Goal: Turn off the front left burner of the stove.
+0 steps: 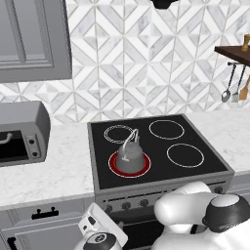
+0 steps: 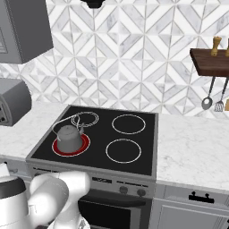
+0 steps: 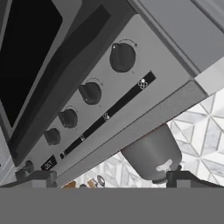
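the front left burner (image 1: pixel 129 165) of the stove (image 2: pixel 147 166) glows red under the grey kettle (image 1: pixel 130 157), so nothing is off yet, and the gripper (image 3: pixel 109 178), jaws spread, faces the knobs (image 3: pixel 122 57) untouched.

Kitchen had that white and grey marble backsplash (image 1: pixel 132 63) in a chevron kind of pattern, running the whole back wall. The tabletop (image 2: pixel 197 147) was pale marble too, with grey lower cabinets (image 1: pixel 34 227) under it and black handles on the drawers (image 2: pixel 200 197). A grey upper cabinet (image 1: pixel 29 39) hung on the left, with a grey toaster oven (image 1: pixel 22 132) sitting below it. Off to the right was a dark wood shelf (image 2: pixel 210 62), with a ladle (image 2: pixel 207 102) and a spatula (image 2: pixel 219 105) hanging underneath. Light was flat and even.
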